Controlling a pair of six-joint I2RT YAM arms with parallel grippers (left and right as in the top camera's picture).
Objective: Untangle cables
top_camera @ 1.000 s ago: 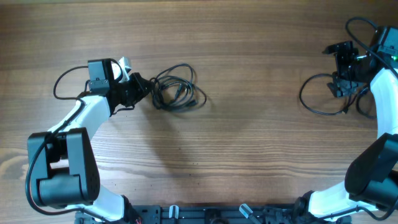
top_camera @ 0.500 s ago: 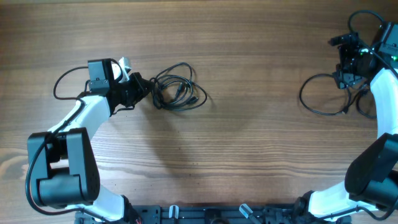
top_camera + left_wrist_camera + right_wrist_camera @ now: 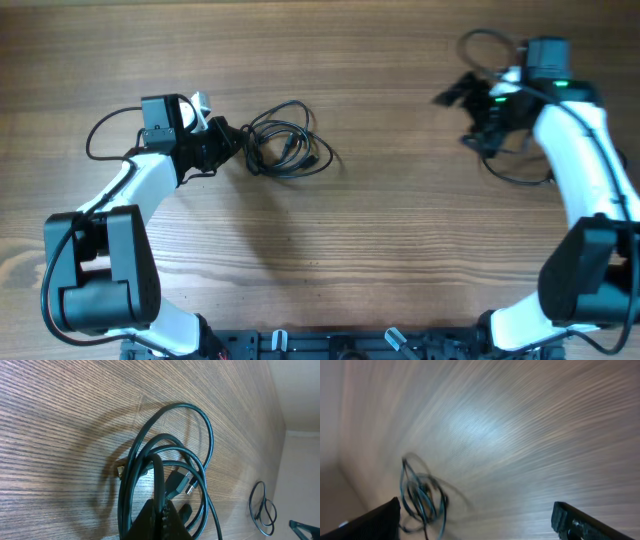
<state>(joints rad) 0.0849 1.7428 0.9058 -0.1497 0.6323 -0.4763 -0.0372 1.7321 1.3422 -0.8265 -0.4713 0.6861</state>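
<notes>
A: Closest in, what has the left gripper [image 3: 160, 510] got?

B: It is clamped shut on one strand at the edge of the cable bundle [image 3: 157, 477], which lies on the surface [image 3: 400, 250] left of centre. The coils cross over one another, with plugs caught in the middle.

A: So how far along is the job?

B: Partway, I judge. One loose cable loop [image 3: 518, 182] lies on its own on the right side, well apart from the rest, so that one looks freed. The bundle is yet to be pulled apart.

A: And further out, the right gripper [image 3: 460, 118]?

B: Its jaws are spread wide and hold nothing. It hangs above the surface just beside the loop, on the side nearer the bundle.

A: What differs from a second ago?

B: The left arm and the bundle have not shifted. The right arm has swung in from the far right edge toward the middle and now crosses over part of the loop. Its wrist view is smeared with motion.
</notes>
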